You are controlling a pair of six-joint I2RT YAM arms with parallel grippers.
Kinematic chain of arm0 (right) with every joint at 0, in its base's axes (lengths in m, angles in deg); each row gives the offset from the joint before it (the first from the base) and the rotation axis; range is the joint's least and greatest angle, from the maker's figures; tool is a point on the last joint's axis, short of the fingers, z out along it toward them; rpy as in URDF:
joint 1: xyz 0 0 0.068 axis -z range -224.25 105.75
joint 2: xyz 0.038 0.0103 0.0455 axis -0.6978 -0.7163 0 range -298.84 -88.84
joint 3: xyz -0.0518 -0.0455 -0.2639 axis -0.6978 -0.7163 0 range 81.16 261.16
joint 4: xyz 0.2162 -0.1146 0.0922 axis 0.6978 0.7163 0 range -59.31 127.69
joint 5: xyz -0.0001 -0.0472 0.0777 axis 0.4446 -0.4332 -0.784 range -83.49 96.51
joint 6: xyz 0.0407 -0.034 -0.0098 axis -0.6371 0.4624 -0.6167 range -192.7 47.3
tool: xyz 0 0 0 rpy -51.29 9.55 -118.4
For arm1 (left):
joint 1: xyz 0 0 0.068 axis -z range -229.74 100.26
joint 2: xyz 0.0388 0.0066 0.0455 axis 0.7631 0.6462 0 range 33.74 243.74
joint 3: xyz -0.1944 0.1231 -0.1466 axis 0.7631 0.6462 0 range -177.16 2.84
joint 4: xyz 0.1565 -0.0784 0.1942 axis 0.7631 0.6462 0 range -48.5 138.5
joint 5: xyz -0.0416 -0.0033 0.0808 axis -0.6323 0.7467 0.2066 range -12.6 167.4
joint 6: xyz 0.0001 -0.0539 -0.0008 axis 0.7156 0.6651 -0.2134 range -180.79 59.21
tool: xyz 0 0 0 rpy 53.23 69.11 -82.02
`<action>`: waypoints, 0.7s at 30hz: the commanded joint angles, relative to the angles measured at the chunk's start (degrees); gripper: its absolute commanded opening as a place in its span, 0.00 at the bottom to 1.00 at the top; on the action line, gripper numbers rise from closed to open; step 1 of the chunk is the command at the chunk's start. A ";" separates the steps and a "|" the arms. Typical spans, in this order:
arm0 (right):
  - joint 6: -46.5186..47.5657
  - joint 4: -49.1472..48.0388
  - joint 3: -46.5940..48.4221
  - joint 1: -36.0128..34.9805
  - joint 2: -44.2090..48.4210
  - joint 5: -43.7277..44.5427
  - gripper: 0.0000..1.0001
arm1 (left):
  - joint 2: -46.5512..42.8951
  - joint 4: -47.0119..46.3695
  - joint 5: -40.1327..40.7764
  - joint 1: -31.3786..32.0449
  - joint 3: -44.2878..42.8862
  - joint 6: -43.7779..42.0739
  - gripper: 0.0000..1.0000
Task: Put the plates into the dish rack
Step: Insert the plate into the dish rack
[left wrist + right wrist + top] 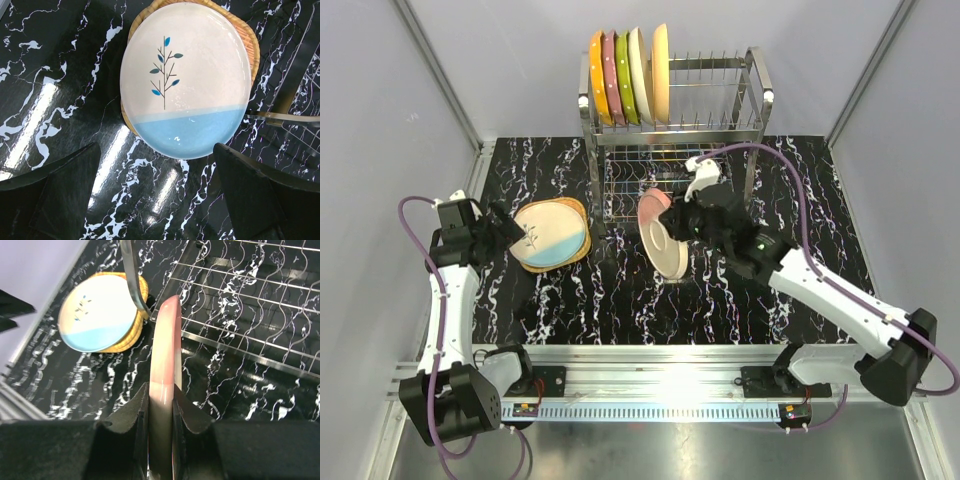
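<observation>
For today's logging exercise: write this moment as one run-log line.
left gripper open by blue-and-white plate | right gripper shut on pink plate | dish rack holds five plates

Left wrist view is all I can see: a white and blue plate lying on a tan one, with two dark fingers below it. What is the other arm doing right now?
Observer: The right gripper is shut on a pink and cream plate, gripping its rim so that the plate stands on edge.
Operator: Where is it holding that plate?
Observer: Just in front of the lower tier of the dish rack, with the plate tilted.
Operator: Is anything in the rack already?
Observer: Yes. Five plates stand upright side by side at the left end of the top tier.
</observation>
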 commanded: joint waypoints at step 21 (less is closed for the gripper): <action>-6.86 3.68 24.18 3.48 10.95 10.68 0.00 | 1.07 -2.58 -2.13 -0.17 -0.28 -0.90 0.99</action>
